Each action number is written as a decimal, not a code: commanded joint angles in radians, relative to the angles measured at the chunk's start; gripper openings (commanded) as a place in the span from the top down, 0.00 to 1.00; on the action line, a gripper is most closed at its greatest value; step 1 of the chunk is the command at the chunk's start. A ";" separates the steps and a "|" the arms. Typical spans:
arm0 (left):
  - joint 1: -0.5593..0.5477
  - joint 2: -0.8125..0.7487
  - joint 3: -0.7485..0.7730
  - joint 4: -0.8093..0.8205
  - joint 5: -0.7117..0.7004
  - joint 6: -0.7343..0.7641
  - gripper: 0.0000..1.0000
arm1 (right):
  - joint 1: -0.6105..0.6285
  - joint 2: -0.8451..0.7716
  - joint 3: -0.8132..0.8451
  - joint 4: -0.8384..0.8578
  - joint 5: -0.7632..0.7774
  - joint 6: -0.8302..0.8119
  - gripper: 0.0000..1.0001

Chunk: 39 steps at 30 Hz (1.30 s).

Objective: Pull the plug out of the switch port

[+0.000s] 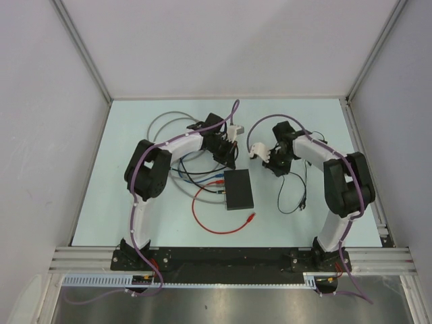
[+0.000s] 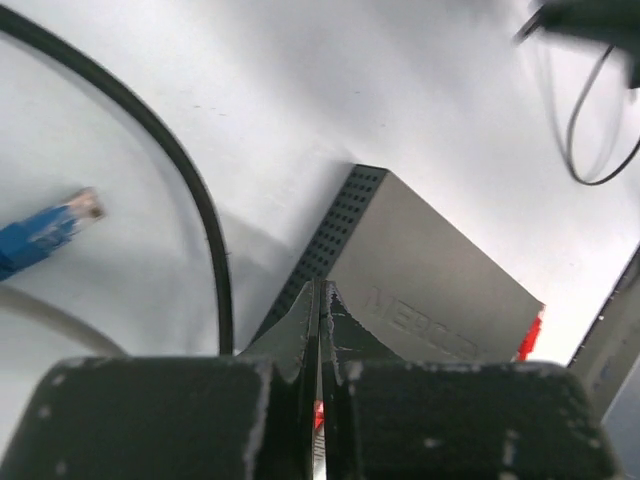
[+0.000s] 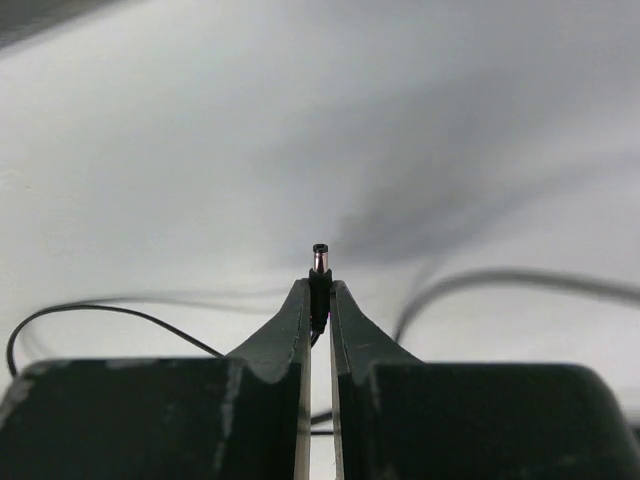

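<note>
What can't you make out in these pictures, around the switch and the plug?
1. Sockets of the switch: too small in the top view. None shows in the left wrist view, where the left gripper covers the near corner.
2. The lettering on the switch: left wrist view, blurred.
3. A red bit: left wrist view, mostly hidden behind the switch.
4. Lead of the plug: right wrist view, hidden by the right gripper.
</note>
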State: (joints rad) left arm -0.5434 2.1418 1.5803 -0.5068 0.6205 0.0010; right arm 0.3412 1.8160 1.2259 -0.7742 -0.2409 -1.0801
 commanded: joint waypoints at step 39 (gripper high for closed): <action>0.155 -0.456 -0.244 -0.087 -0.122 0.157 0.21 | 0.041 -0.247 0.165 -0.045 -0.187 0.736 0.02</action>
State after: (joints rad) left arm -0.3977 1.7611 1.4181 -0.5819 0.4435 0.0834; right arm 0.3836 1.4876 1.3823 -0.8925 -0.2768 -0.4290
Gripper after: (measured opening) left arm 0.856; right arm 0.991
